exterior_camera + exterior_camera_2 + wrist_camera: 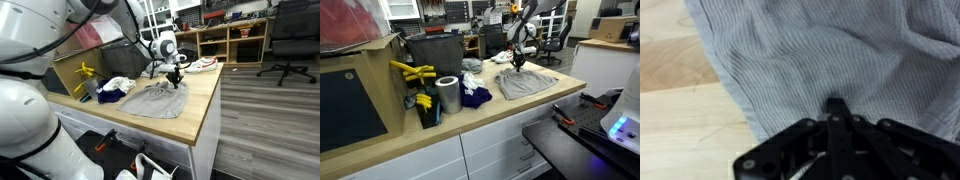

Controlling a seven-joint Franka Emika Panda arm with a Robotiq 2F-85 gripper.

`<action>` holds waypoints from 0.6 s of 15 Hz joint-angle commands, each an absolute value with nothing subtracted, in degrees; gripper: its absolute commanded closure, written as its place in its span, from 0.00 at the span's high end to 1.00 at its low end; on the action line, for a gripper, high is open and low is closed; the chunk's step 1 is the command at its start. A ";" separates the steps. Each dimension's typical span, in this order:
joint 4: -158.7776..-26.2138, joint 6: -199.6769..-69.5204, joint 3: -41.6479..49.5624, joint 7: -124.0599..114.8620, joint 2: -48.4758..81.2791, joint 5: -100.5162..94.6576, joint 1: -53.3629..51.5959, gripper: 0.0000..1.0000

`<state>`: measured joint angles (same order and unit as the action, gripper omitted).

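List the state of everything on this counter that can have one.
gripper, shut, pinching the grey cloth.
grey cloth, spread on the counter, wrinkled, pinched near one edge.
blue and white cloths, bunched in a heap.
silver cylinder, standing upright.

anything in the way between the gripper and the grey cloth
Nothing visible. The gripper is shut with its tips right on the cloth, and folds gather at them. In an exterior view the blue rag lies off to one side of the cloth, away from the gripper.
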<state>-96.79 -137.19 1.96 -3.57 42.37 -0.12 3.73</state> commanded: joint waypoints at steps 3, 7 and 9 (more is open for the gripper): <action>-96.90 -137.89 5.47 -3.99 42.45 -2.44 3.39 0.00; -96.90 -138.10 7.51 -4.37 42.46 -3.57 3.67 0.00; -97.92 -138.69 7.68 -4.37 41.27 -3.65 3.36 0.00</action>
<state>-96.75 -137.31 7.16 -3.58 42.59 -2.30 3.94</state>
